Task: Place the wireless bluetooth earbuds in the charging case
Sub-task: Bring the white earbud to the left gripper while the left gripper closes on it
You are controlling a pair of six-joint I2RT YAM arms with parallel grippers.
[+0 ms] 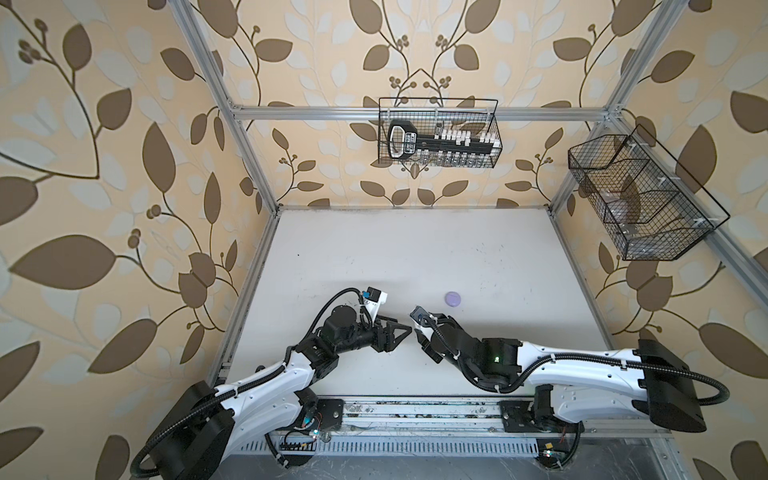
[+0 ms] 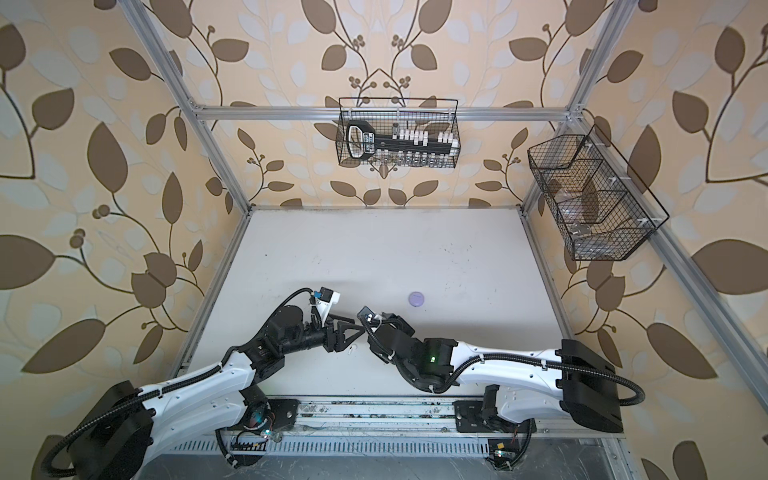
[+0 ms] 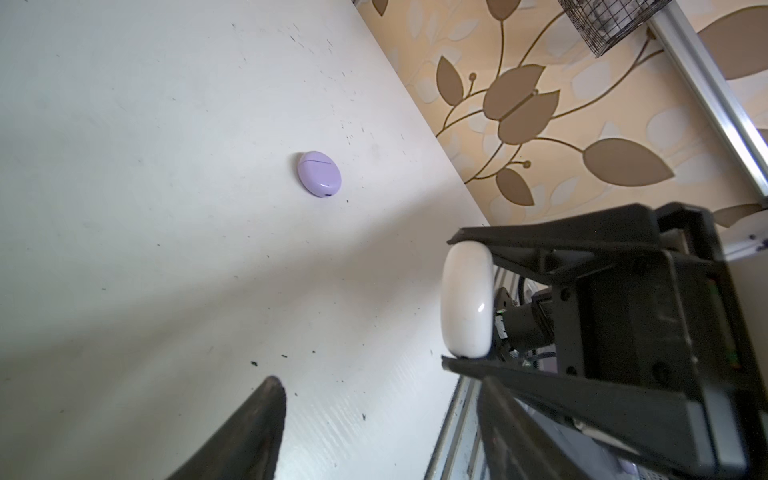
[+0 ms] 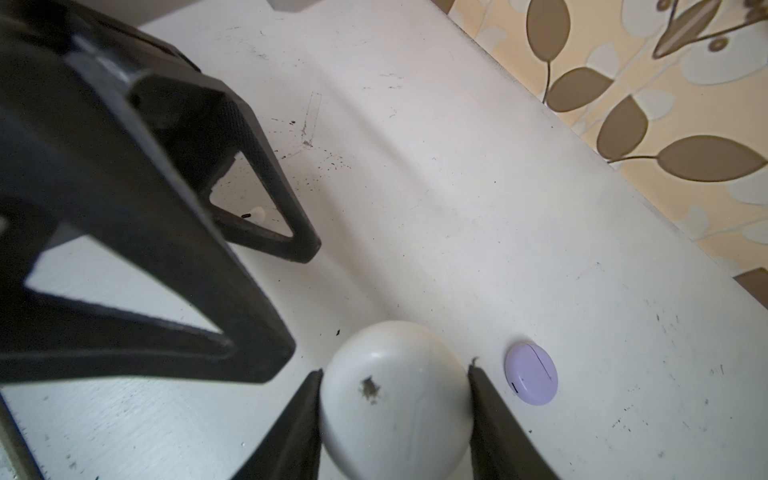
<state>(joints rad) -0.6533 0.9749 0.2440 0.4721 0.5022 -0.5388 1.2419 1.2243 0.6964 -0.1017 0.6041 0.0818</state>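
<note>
While lavender case (image 4: 531, 373) lies shut, white case (image 4: 395, 399) hangs.

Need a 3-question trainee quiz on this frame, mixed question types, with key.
1. True or false: the right hand grips the white case between its fingers.
2. Pick one: where is the lavender case? A) held in the other hand. B) lying closed on the table, nothing touching it. C) stacked on top of the other case.
3. Short answer: what tiny item lies on the table close by the open left hand?

Key
1. True.
2. B.
3. A white earbud, seen in the right wrist view through the left hand's finger frame.
</note>
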